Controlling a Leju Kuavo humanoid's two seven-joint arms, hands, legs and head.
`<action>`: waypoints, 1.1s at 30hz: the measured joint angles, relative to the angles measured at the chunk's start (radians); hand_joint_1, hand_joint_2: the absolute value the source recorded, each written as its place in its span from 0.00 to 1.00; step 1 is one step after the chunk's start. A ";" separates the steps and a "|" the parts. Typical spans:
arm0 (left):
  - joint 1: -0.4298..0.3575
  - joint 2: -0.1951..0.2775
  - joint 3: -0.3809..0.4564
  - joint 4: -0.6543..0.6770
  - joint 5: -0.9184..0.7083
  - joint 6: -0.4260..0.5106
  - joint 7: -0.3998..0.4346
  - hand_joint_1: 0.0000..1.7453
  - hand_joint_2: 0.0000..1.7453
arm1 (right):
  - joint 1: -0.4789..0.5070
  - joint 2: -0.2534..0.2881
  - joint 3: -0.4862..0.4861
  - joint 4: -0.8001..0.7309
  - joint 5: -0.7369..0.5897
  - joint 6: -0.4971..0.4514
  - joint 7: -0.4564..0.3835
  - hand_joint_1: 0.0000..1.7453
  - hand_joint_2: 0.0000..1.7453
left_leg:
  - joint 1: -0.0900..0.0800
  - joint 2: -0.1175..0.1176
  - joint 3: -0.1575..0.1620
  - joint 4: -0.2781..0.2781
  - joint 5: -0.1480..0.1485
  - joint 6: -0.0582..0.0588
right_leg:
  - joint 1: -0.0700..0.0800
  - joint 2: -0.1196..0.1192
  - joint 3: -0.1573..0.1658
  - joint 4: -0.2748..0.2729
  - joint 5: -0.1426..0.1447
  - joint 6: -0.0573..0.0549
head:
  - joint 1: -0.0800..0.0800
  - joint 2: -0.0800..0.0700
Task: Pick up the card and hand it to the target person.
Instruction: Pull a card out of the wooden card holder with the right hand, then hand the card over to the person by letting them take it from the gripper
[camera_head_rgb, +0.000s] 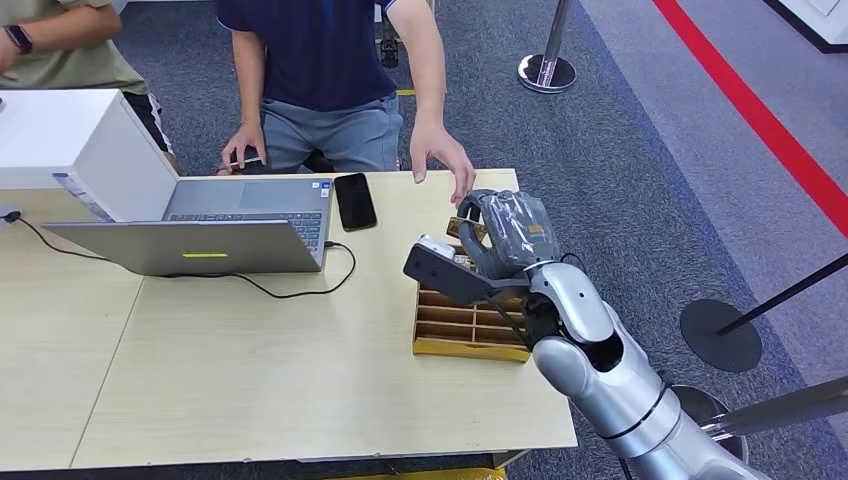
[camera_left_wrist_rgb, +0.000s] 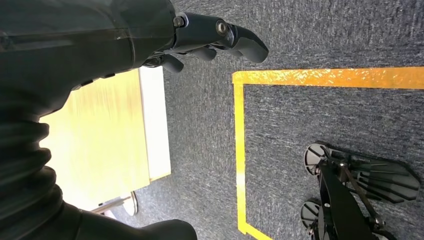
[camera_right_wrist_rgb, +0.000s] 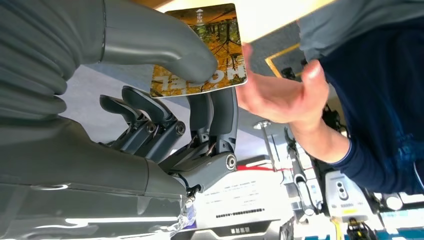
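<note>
1. Right hand (camera_head_rgb: 505, 232) up above the wooden divider box (camera_head_rgb: 468, 320), near the far right corner of the table (camera_head_rgb: 250, 380), holding one card (camera_right_wrist_rgb: 200, 47) pinched between thumb and fingers (camera_right_wrist_rgb: 212, 117).
2. Card lifted off the table, between the right hand and the person's hand (camera_right_wrist_rgb: 275, 95), which reaches in just beside the card's edge; touching or not, cannot tell.
3. Autumn-forest picture on the card, pale letters across it, partly covered by the thumb and not readable as a word.
4. Table's right edge just beside the box; beyond it grey carpet with stanchion bases (camera_head_rgb: 546, 72) and a red floor line (camera_head_rgb: 760, 115).
5. Broad bare tabletop on the near side, between the laptop (camera_head_rgb: 215, 235) and the near edge.
6. One laptop, open, cable trailing from it; one black phone (camera_head_rgb: 355, 200) just beside its far right corner; one white box (camera_head_rgb: 70, 140) at far left.
7. Two people at the far side, one in navy directly across, one at the far left corner.
8. Left hand (camera_left_wrist_rgb: 200, 40) hanging beside the table edge over carpet, fingers loosely curled, grasping nothing; yellow tape line (camera_left_wrist_rgb: 240, 150) on the floor nearby.
</note>
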 joint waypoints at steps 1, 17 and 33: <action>0.000 0.000 0.000 0.000 0.000 -0.001 -0.001 0.00 1.00 | -0.004 0.000 0.000 -0.004 -0.001 0.000 -0.001 1.00 1.00 | 0.000 0.000 0.000 0.000 0.000 0.000 | 0.000 0.000 0.000 0.000 0.000 0.000 | 0.000 0.000; 0.000 0.000 0.000 0.000 0.000 -0.002 -0.007 0.00 1.00 | -0.020 0.000 0.001 -0.027 -0.018 -0.019 -0.010 1.00 1.00 | 0.000 0.000 0.000 0.000 0.000 0.000 | 0.000 0.000 0.000 0.000 0.000 0.000 | 0.000 0.000; 0.000 0.000 0.000 0.000 0.023 -0.053 -0.025 0.00 1.00 | -0.029 0.000 0.003 -0.026 -0.040 -0.037 -0.016 0.94 1.00 | 0.000 0.000 0.000 0.000 0.000 0.000 | 0.000 0.000 0.000 0.000 0.000 0.000 | 0.000 0.000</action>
